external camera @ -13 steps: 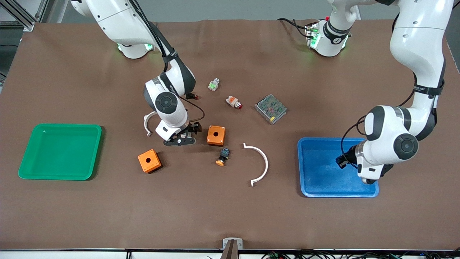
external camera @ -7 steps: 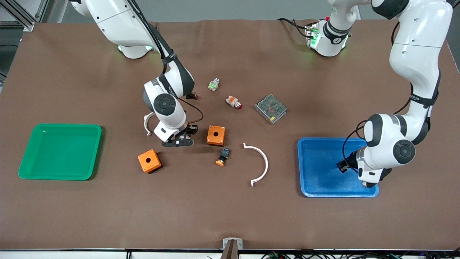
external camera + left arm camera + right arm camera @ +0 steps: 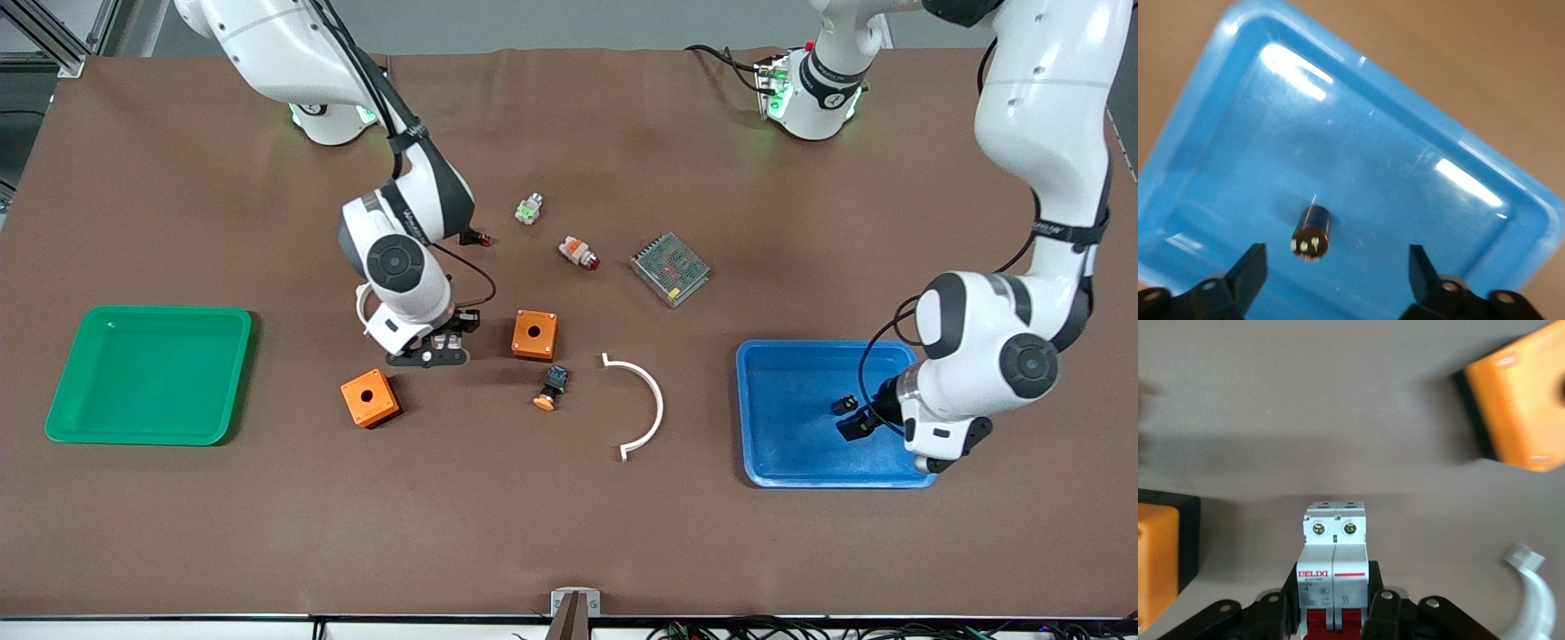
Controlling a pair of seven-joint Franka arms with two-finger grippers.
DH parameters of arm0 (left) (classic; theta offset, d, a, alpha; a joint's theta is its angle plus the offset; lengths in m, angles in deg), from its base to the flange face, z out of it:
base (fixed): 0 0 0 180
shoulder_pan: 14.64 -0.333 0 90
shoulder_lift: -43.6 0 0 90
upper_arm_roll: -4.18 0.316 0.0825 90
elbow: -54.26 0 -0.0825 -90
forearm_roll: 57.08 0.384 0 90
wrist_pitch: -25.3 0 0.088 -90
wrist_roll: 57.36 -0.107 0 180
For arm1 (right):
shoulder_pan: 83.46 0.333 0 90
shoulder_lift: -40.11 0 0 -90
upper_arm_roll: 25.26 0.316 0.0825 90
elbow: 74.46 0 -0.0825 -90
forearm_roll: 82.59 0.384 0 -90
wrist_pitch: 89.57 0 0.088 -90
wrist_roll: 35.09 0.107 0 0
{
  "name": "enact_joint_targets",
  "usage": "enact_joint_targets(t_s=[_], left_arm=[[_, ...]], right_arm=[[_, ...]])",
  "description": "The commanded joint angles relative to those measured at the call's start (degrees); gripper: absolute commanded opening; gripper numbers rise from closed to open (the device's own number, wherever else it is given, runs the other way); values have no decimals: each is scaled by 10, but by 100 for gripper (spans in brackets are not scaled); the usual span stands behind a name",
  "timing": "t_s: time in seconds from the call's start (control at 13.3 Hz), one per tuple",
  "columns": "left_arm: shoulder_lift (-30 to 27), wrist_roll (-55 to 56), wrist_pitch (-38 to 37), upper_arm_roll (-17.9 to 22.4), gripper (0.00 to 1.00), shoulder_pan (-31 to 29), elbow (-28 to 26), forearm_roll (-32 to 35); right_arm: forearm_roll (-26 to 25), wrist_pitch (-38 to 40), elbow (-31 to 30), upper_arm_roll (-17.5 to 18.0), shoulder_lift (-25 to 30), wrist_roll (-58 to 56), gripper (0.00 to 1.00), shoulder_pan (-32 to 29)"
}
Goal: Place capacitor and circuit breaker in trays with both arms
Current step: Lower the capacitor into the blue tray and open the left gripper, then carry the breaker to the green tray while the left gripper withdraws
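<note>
The capacitor (image 3: 1311, 233), a stubby black cylinder, lies loose on the floor of the blue tray (image 3: 1371, 153). My left gripper (image 3: 1335, 267) hangs open just over it, one finger to each side and neither touching it. From the front, the left gripper (image 3: 852, 418) is low over the blue tray (image 3: 787, 391). My right gripper (image 3: 1333, 603) is shut on the circuit breaker (image 3: 1334, 550), a white block with red toggles between the fingers. The right gripper (image 3: 434, 347) is over the table between two orange boxes.
Orange boxes (image 3: 534, 334) (image 3: 370, 397) flank the right gripper. A green tray (image 3: 147, 373) lies toward the right arm's end. Two white curved pieces (image 3: 642, 404) (image 3: 362, 307), an orange-capped switch (image 3: 551, 388), a red-tipped button (image 3: 579, 252) and a metal mesh unit (image 3: 669, 268) lie mid-table.
My left gripper opened and let the capacitor drop into the blue tray. My right gripper shut on the circuit breaker and shifted slightly toward the green tray.
</note>
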Motion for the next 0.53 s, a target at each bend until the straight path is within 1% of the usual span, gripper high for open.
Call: enact_joint_targets(t_s=[0.0,0.15,0.23,0.38,0.45], left_arm=[[-74,-87,-95,2,100,-2,32,12],[-109,-164,-173,4,100,-2,76,12],[-129,-173,-210,4,100,-2,88,12],[-181,-186,-259,1,100,-1,92,13],[-206,-201,-278,1,100,-2,92,12]], right_arm=[[-2,123,49,6,57,-3,21,-52],[-3,217,96,6,77,-38,21,-99],[-4,256,116,6,81,-67,21,-127],[-9,304,149,6,83,-133,21,-188],[-11,308,152,5,83,-168,21,-216]])
